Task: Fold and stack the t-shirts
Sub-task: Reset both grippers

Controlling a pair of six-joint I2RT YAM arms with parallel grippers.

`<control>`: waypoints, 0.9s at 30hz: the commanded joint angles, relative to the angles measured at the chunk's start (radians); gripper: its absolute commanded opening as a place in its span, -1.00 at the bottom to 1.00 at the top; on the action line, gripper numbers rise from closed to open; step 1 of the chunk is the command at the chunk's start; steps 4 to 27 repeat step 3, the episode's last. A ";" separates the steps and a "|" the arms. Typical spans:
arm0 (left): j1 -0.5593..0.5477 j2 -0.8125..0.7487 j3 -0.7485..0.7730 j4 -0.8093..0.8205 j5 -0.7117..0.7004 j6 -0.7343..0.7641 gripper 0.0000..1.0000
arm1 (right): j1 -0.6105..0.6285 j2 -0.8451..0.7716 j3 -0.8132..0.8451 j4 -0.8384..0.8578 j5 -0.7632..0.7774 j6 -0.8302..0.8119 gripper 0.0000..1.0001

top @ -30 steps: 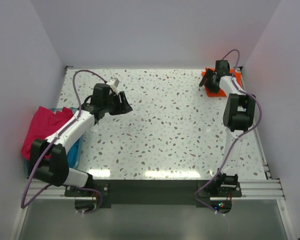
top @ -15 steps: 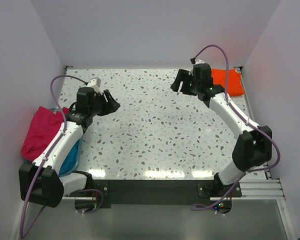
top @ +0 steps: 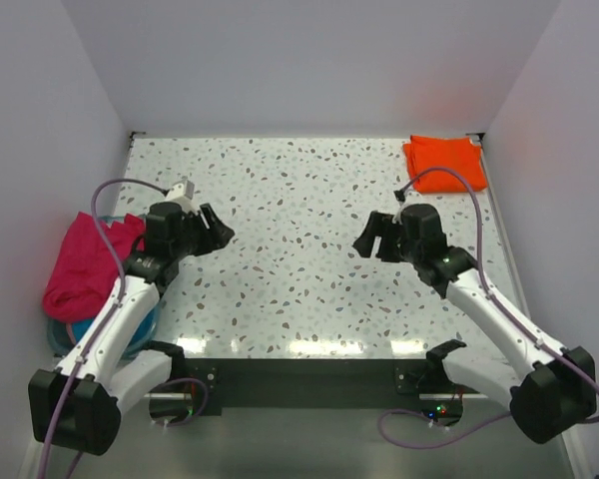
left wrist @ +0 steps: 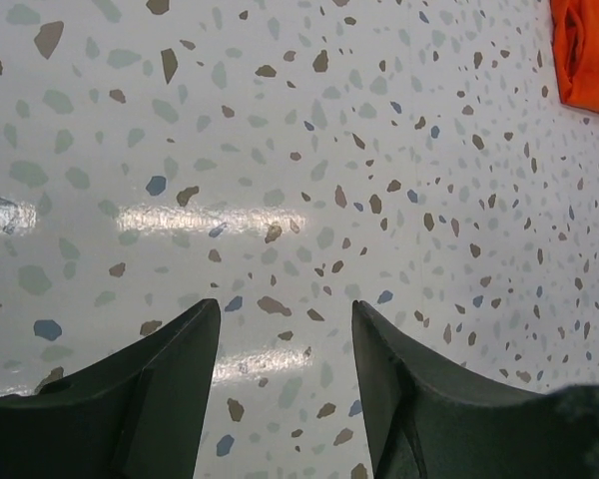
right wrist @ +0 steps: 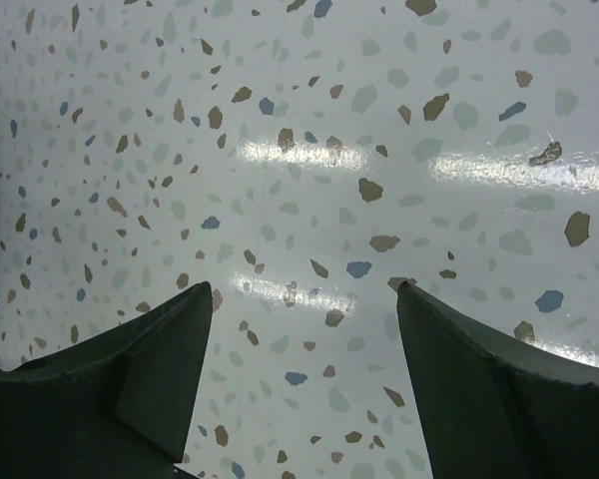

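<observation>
A folded vivid orange t-shirt point(top: 444, 163) lies flat in the far right corner of the white speckled table point(top: 299, 190). At the left edge a crumpled magenta-pink t-shirt point(top: 83, 261) spills over a teal-blue patch point(top: 148, 314) — cloth or tub rim, hard to tell from up here. The left gripper point(top: 218, 228) and right gripper point(top: 367, 239) hover over bare table — well apart, both empty, fingers spread, each pointing toward the middle
</observation>
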 commanded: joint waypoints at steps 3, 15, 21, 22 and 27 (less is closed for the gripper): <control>0.005 -0.022 -0.011 0.025 -0.009 -0.018 0.21 | -0.001 -0.083 0.023 -0.030 0.045 -0.011 0.61; 0.005 -0.022 -0.011 0.025 -0.009 -0.018 0.21 | -0.001 -0.083 0.023 -0.030 0.045 -0.011 0.61; 0.005 -0.022 -0.011 0.025 -0.009 -0.018 0.21 | -0.001 -0.083 0.023 -0.030 0.045 -0.011 0.61; 0.005 -0.022 -0.011 0.025 -0.009 -0.018 0.21 | -0.001 -0.083 0.023 -0.030 0.045 -0.011 0.61; 0.005 -0.022 -0.011 0.025 -0.009 -0.018 0.21 | -0.001 -0.083 0.023 -0.030 0.045 -0.011 0.61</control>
